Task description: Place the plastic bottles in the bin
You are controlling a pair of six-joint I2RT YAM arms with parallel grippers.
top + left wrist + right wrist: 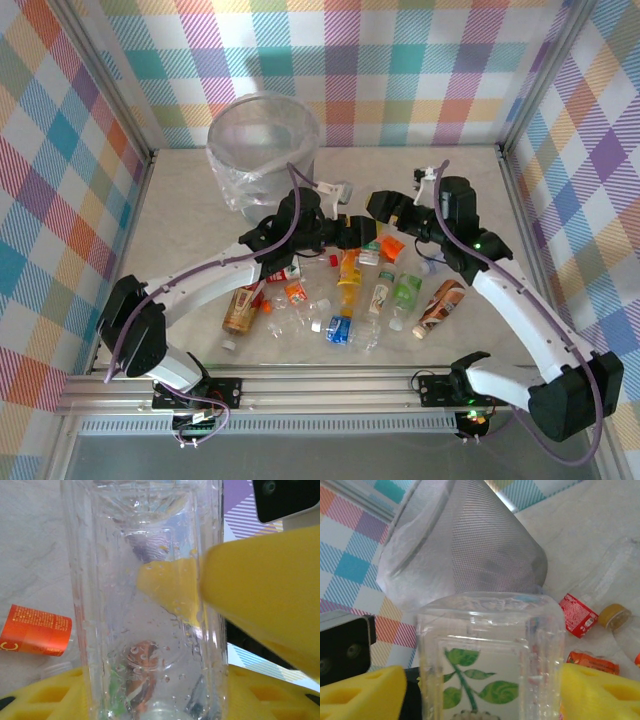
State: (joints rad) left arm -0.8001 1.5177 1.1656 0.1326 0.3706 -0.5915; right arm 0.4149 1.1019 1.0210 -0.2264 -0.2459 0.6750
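A handover seems in hand above the middle of the tabletop. The left gripper (355, 234) is clamped on a clear, droplet-specked bottle (150, 605), and the right gripper (383, 210) stands slack around a leaf-labelled one (490, 650), likely the same. Next the left arm must carry it to the bin (262, 150), a grey bag-lined basket by the far edge, while the other bottles (345, 300) lie strewn toward the near edge.

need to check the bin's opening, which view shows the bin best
Top external: the bin stands whole, its bag-lined mouth visible. The right wrist view catches part of its grey mesh side beyond a clear bottle.
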